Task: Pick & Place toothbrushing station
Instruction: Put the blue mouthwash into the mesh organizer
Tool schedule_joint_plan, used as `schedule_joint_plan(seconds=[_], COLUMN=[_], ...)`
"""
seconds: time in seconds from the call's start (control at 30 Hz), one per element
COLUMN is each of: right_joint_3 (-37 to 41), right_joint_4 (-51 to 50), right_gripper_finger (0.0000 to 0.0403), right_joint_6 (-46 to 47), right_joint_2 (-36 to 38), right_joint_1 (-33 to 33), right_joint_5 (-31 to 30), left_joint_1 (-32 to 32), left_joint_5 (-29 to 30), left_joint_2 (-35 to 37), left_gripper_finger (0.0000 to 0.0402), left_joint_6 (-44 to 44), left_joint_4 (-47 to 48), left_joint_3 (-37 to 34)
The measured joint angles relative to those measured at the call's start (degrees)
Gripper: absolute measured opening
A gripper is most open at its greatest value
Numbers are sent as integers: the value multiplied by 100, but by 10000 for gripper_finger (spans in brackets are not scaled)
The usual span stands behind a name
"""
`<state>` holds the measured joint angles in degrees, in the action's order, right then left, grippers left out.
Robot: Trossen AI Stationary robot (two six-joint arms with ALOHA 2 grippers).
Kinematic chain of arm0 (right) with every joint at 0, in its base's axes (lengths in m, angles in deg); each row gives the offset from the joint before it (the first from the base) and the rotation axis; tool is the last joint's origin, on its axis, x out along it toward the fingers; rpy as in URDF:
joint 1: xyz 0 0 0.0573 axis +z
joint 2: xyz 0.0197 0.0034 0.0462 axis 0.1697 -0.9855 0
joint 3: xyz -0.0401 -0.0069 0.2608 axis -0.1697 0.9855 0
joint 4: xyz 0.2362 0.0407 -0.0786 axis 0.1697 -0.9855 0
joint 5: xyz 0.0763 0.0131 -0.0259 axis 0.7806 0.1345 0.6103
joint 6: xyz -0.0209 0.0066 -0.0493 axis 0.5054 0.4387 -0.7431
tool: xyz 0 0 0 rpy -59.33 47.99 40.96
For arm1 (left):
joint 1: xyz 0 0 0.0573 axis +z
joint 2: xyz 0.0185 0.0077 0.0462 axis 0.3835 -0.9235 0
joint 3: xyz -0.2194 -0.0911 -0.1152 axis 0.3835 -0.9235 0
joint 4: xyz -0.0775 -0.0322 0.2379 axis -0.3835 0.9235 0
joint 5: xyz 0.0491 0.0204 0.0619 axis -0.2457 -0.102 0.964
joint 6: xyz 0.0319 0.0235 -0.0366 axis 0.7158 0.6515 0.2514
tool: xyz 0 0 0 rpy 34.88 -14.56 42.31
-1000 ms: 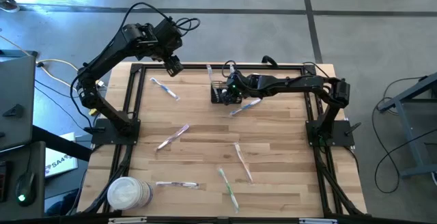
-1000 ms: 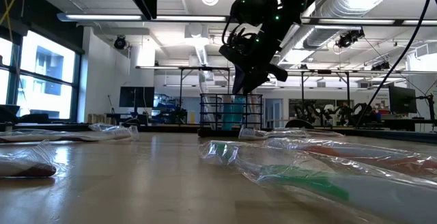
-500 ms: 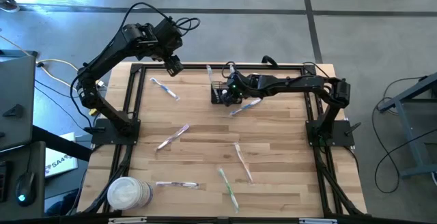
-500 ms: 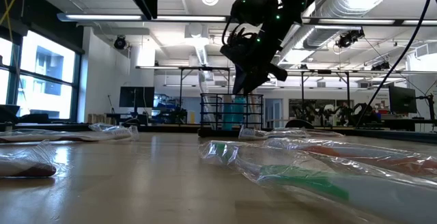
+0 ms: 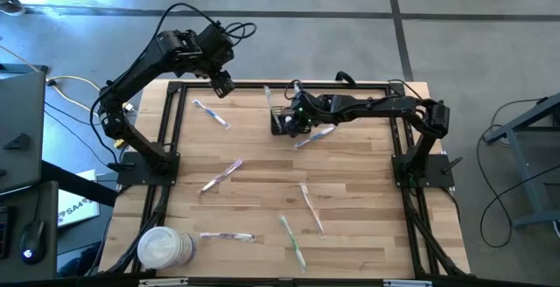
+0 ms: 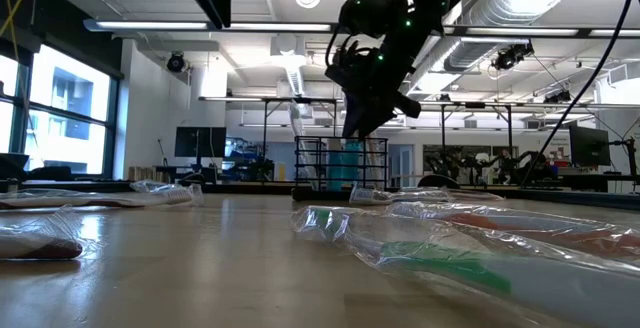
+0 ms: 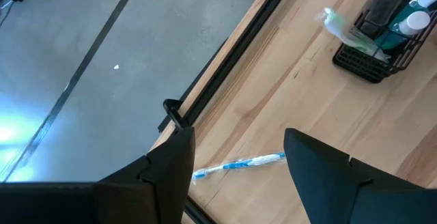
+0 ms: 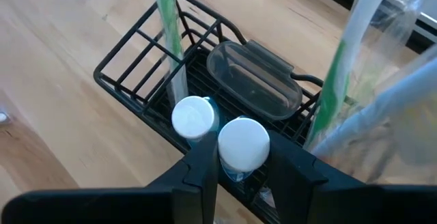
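The black wire-mesh basket stands on the table at the far middle. It also shows in the right wrist view and the low view. It holds two white-capped blue tubes, a clear plastic case and a wrapped green toothbrush that sticks up out of it. My right gripper reaches down into the basket and is shut on one tube. My left gripper is open and empty, high over the table's far left edge. My right gripper pinches one blue tube just below its white cap, one finger on each side. The fingers come from above, slanting down from the table's right side. The tube stands upright inside the basket; its lower end is hidden by the cap and the fingers.
Several wrapped toothbrushes lie scattered on the wooden table, one at the far left below my left gripper, one near the middle and one beside the basket. A round white tub stands at the near left corner.
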<state>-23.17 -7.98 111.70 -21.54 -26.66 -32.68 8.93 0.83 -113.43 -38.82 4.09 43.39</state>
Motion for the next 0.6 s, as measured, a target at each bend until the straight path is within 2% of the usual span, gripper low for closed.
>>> schedule_joint_plan(seconds=[0.17, 0.47, 0.6], right_joint_3=[-45, -757, -846], right_joint_4=[-124, -1224, -1414], right_gripper_finger=[94, 94, 94], right_joint_6=[-143, -405, -423], right_joint_2=[-2, -50, -37], right_joint_1=[-11, -44, -83], right_joint_5=[81, 144, 152], left_joint_1=[-2, 0, -2], left_joint_5=[0, 0, 0], left_joint_2=[0, 0, 0], left_gripper_finger=[221, 221, 221], left_joint_6=[1, 1, 1], left_joint_4=[0, 3, 22], left_joint_3=[0, 0, 0])
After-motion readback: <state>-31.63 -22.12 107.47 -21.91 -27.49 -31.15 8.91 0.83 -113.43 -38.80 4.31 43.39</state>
